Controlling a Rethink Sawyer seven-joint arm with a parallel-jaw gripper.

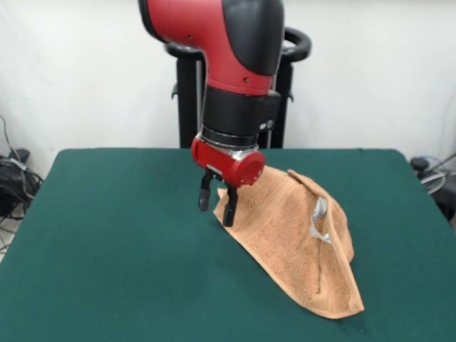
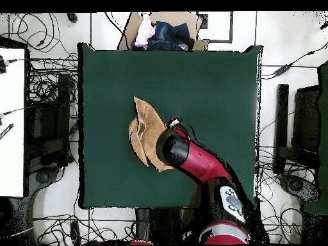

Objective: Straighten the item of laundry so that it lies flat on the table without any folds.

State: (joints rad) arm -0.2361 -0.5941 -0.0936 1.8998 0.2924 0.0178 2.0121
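The orange-tan towel (image 1: 296, 235) lies right of the table's middle, bunched up into a tent shape with folds; a pale, shiny thing shows at its side. In the overhead view the towel (image 2: 146, 131) is a folded, uneven shape, partly hidden by the arm. My gripper (image 1: 217, 201) points down at the towel's left edge, well above the green table (image 1: 107, 235). Its fingers stand apart, and the left finger is in front of the towel's edge. In the overhead view the arm's red head (image 2: 173, 147) hides the gripper.
The robot's black pedestal (image 1: 189, 92) stands behind the table's far edge. In the overhead view a cardboard box with clothes (image 2: 163, 33) sits beyond the table (image 2: 211, 83), and cables and stands line both sides.
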